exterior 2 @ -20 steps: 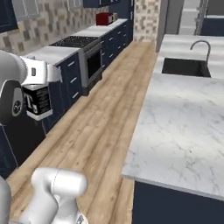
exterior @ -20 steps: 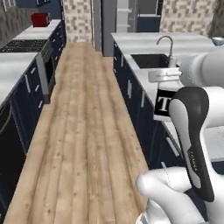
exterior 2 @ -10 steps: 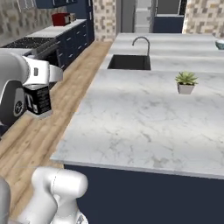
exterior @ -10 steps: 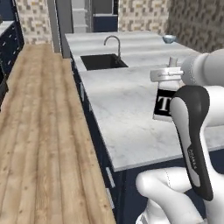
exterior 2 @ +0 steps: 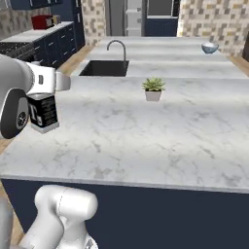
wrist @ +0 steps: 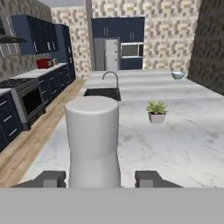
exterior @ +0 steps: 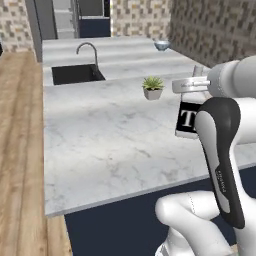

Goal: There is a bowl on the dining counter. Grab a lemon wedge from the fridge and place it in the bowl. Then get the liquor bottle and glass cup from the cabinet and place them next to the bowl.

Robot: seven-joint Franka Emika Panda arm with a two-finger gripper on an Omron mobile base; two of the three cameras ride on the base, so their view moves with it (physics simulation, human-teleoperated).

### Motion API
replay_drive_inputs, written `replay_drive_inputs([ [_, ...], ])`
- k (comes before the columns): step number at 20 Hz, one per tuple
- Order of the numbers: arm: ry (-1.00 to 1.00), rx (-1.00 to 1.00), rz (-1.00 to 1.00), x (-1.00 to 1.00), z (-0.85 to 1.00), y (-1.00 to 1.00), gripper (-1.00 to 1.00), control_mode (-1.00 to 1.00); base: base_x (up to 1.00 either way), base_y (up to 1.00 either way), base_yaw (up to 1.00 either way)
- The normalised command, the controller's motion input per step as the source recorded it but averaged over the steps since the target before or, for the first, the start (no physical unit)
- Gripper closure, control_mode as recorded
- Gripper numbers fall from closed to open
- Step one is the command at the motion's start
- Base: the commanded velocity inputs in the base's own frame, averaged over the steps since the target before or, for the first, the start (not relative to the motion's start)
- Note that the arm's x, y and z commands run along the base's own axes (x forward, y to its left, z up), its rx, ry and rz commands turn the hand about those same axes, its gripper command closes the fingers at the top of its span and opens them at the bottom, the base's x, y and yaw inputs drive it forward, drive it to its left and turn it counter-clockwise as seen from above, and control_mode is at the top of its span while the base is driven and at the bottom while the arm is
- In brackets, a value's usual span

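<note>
The gripper (wrist: 99, 178) carried the liquor bottle (exterior 2: 43, 113) upright, its two fingers (wrist: 51, 178) closed against the bottle's sides. In the hand view the bottle's pale neck and cap rose directly between the fingertips. In the right base view the black label hung just off the near left corner of the dining counter (exterior 2: 146, 141); whether it stood over the marble or just short of the edge could not be told.

The bowl (exterior 2: 210, 47) sat near the far right corner of the dining counter, well apart from the bottle. A small potted plant (exterior 2: 153, 89) stood about mid-counter, between bottle and bowl, and the inset sink (exterior 2: 104, 68) with its faucet (exterior 2: 116, 48) lay along the far left side.

Progress, as judged from these views: bottle fetched and in transit, not yet set down. The marble beside the bowl looked bare, so the glass cup was probably still to be fetched. The bowl was too small and distant to tell whether a lemon wedge lay inside. Remaining steps, by that reading: carry the bottle across to the bowl's end, place it beside the bowl, then bring the cup.
</note>
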Motion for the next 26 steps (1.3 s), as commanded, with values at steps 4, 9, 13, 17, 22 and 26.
replay_drive_inputs([
  [4,0.00,0.00,0.00,0.00,0.00,0.00,1.00,1.00,0.17,-1.00,-0.07],
  [9,0.00,0.00,0.00,0.00,0.00,0.00,1.00,1.00,0.18,-1.00,-0.07],
  [13,0.00,0.00,0.00,0.00,0.00,0.00,1.00,1.00,0.08,-1.00,-0.08],
  [17,0.00,0.00,0.00,0.00,0.00,0.00,1.00,1.00,0.05,-1.00,-0.09],
  [22,0.00,0.00,0.00,0.00,0.00,0.00,1.00,1.00,0.06,-1.00,-0.09],
  [26,0.00,0.00,0.00,0.00,0.00,0.00,1.00,1.00,0.08,-1.00,-0.07],
])
